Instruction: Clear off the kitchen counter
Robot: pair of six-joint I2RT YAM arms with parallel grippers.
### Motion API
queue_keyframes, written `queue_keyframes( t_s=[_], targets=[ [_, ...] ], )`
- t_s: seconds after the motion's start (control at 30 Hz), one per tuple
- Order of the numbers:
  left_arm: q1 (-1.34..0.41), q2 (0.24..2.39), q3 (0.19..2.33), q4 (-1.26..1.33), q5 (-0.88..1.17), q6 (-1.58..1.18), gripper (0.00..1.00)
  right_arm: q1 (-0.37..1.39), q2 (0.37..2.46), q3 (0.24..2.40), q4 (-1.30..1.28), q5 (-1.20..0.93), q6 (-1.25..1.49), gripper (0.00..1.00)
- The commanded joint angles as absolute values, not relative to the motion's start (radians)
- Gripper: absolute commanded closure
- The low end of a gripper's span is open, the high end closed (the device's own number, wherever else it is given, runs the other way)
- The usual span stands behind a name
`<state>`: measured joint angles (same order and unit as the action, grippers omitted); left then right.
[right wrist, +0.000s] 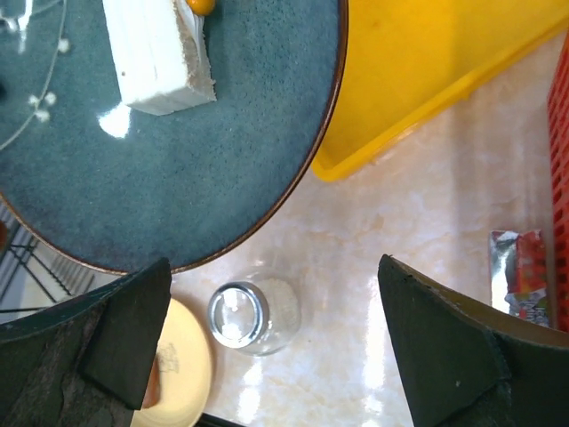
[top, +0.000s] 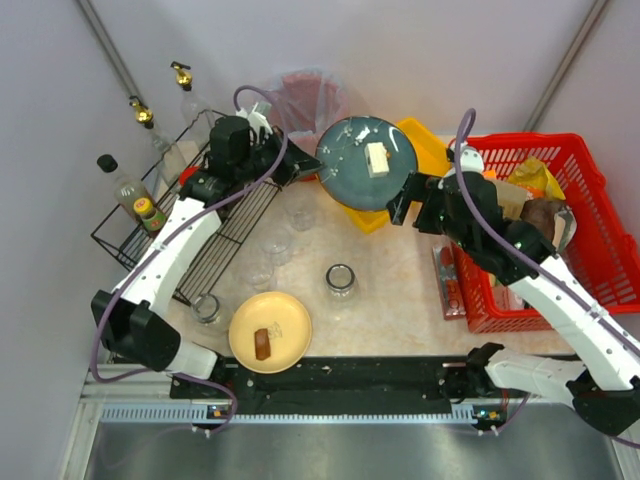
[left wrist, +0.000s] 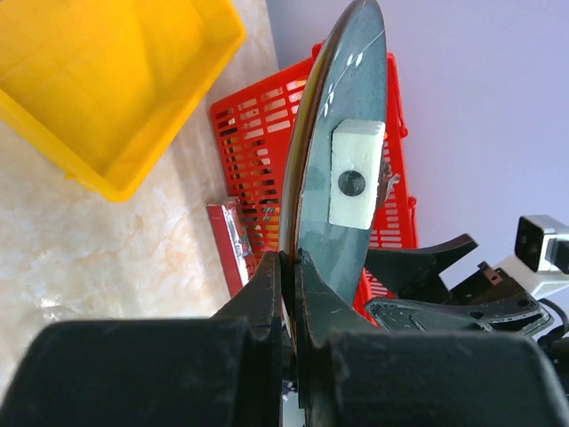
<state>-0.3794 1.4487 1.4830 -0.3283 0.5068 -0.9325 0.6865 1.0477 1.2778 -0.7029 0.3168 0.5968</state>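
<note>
My left gripper (top: 305, 166) is shut on the left rim of a dark blue-green plate (top: 360, 170), which hangs over the corner of a yellow tray (top: 432, 146). A white block (top: 377, 158) lies on the plate. In the left wrist view the plate (left wrist: 342, 222) shows edge-on, its rim pinched in the gripper (left wrist: 291, 258). My right gripper (top: 405, 203) stands open just off the plate's near-right rim. In the right wrist view nothing sits inside the gripper (right wrist: 271, 276), and the plate (right wrist: 178, 160) is beyond its fingertips. The kitchen counter (top: 390, 300) is pale marble.
A glass jar (top: 341, 281), a yellow plate (top: 270, 330) with a brown piece, another jar (top: 207, 308) and clear glasses (top: 277, 247) stand on the counter. A black wire rack (top: 215, 230) is at left. At right are a red basket (top: 580, 240) and a red packet (top: 447, 280).
</note>
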Motion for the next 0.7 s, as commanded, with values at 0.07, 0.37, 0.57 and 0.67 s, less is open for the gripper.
queue_keyframes(
  t_s=[0.07,0.37,0.57,0.67],
  targets=[
    [-0.356,1.399,1.526,-0.071,0.534,-1.112,1.00,0.635,1.022,1.286,-0.479,0.206,0.744,0.08],
    [-0.337,1.379,1.525,-0.032,0.514,-1.169,1.00,0.586,1.081,1.244,-0.352,0.094,0.936,0.09],
    [-0.337,1.351,1.486,-0.026,0.494,-1.178,1.00,0.581,1.118,1.210,-0.239,0.060,1.009,0.23],
    [-0.337,1.339,1.467,-0.026,0.494,-1.181,1.00,0.581,1.132,1.189,-0.189,0.071,1.032,0.36]
  ],
)
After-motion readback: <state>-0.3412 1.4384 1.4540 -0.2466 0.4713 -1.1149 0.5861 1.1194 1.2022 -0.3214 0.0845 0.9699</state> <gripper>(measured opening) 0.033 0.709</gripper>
